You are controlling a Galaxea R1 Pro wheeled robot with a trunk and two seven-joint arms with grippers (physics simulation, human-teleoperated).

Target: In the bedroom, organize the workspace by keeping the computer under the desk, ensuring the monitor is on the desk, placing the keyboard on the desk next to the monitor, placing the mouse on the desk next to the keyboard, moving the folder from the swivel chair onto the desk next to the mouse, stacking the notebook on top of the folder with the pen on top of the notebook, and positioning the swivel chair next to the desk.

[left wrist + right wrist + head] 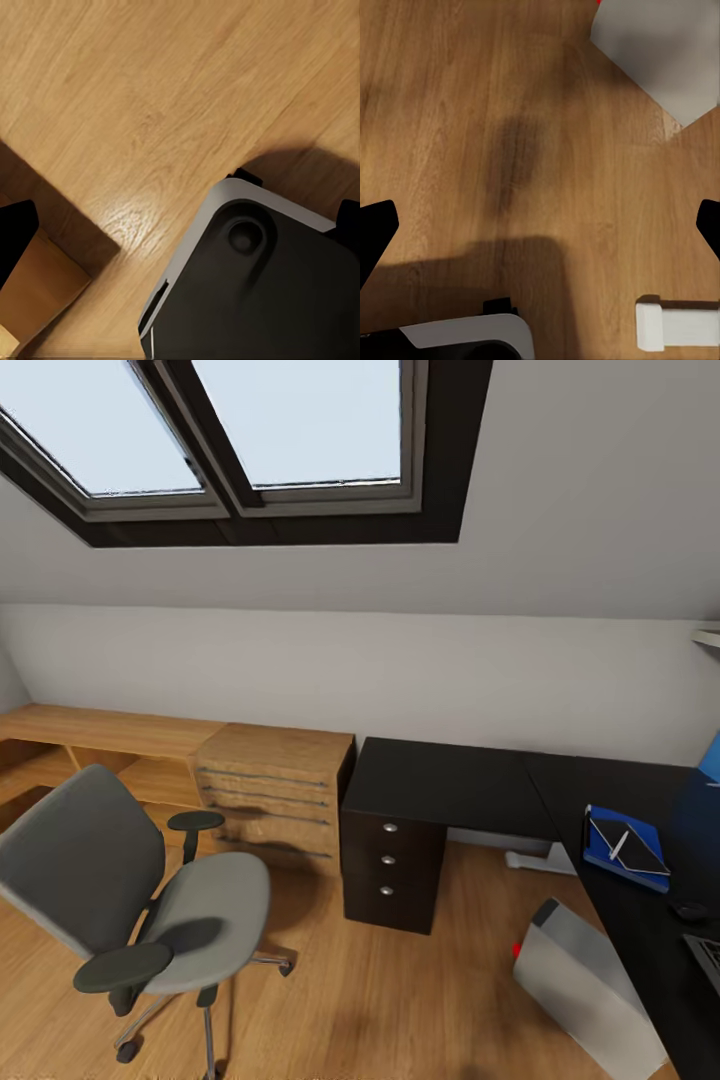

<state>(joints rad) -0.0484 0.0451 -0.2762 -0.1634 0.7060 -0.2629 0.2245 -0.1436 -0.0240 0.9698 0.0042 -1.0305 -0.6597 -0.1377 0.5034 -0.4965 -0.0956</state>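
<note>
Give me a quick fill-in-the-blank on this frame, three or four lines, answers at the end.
1. The folder lies on the ____.
2. On top of the notebook lies a white ____.
3. The chair stands on the floor with an ____ seat.
4. The computer sits on the floor, with a small light of ____ colour at its corner.

Missing words: desk; pen; empty; red

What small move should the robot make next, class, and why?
Probably turn toward the swivel chair and reach for it: the folder, notebook and pen already sit stacked on the desk, while the chair stands apart.
</note>
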